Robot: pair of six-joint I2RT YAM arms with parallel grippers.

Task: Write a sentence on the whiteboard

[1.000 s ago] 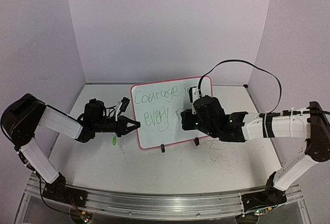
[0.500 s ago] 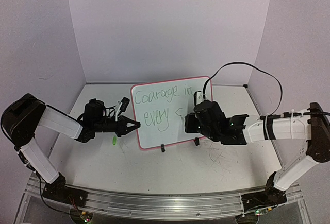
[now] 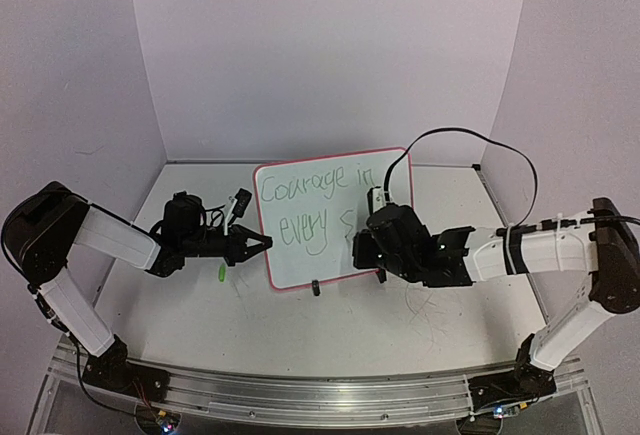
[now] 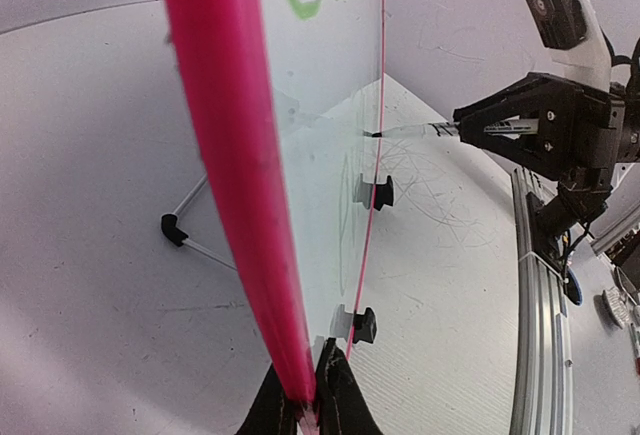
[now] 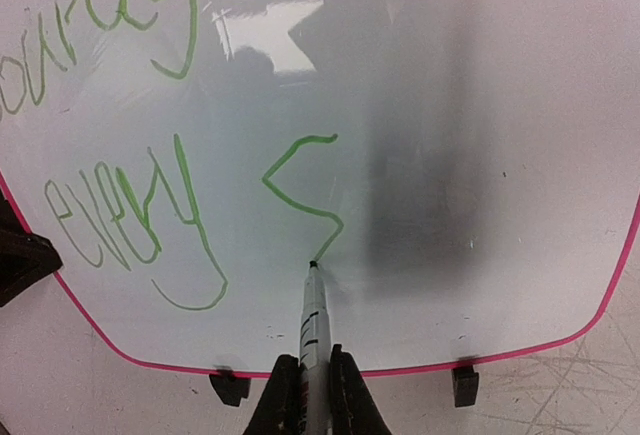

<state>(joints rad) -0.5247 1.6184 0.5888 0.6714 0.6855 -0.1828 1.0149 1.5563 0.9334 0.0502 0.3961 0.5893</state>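
Whiteboard (image 3: 300, 270) glossy, pink-rimmed; left end effector (image 3: 264, 245) pinching it; right end effector (image 5: 312, 365) clamping marker (image 5: 312, 305)

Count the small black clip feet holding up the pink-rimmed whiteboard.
2, both on the glossy white pink-rimmed whiteboard's bottom rim: one black clip foot at left, one at right.

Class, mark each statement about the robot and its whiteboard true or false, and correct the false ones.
1. The left claw clamps the whiteboard by its pink edge. True.
2. The right claw holds a marker whose tip touches the board. True.
3. The sentence is written in blue. False: it is green.
4. The whiteboard lies flat. False: it stands upright on black clip feet.
5. The word "step" is finished. False: only the start of an "s" follows "every".
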